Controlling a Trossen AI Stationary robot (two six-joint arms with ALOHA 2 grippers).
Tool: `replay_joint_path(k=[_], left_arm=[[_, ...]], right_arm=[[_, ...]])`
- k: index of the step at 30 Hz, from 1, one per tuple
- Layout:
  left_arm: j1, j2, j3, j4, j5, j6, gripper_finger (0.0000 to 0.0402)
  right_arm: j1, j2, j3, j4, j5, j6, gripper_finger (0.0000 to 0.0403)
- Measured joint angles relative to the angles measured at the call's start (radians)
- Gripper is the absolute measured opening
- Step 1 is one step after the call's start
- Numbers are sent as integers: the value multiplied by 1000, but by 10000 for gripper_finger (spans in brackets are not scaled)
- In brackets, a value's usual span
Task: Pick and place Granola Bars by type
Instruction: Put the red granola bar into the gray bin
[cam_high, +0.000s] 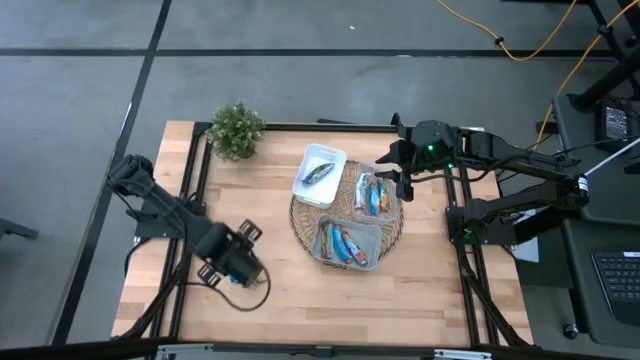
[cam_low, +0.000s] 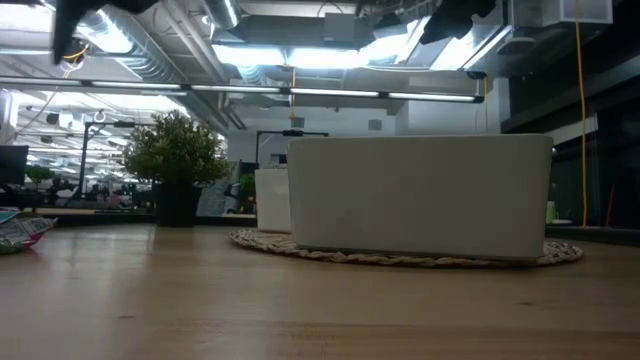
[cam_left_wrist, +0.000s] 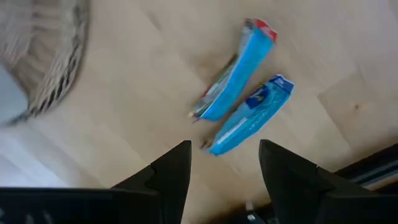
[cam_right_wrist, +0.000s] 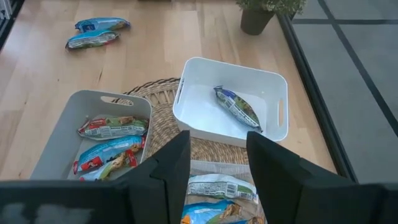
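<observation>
Low view hides most of it: we see only the blank white wall of a bin (cam_low: 420, 195) on a woven mat (cam_low: 400, 257), a second bin behind it, a potted plant (cam_low: 177, 165), and a shiny wrapped bar at the left edge; the contents are blocked, and both arms are cut off at the top edge.

High view gives us three rectangular bins on the round wicker mat (cam_high: 346, 212). The white bin (cam_high: 320, 175) holds one dark-wrapped bar (cam_high: 318, 172). The two grey ones hold several glossy blue-and-orange granola bars (cam_high: 347, 244), too small to count.

Left tool (cam_left_wrist: 221, 171) hangs over the wooden bench (cam_high: 290, 290) with its dark fingers spread wide, gripping nothing. Just beyond them lie two shiny blue bars (cam_left_wrist: 242, 102), side by side and nearly touching, crinkled ends showing.

Right tool (cam_right_wrist: 217, 165) hovers over the bins, also spread and empty-handed. Its fingers cover part of the nearest bin.
</observation>
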Motion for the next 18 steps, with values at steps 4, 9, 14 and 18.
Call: replay_joint_path(k=[4,9,14,18], left_arm=[[-58,0,-86,94,-20,47,180],[-78,9,-205,243,-27,10,180],[-65,41,-260,283,-33,-6,192],[-51,42,-285,340,-33,-5,212]], right_arm=[[0,0,0,0,0,-2,160],[0,0,0,0,0,-3,160],[0,0,0,0,-1,2,160],[0,0,0,0,-1,14,160]])
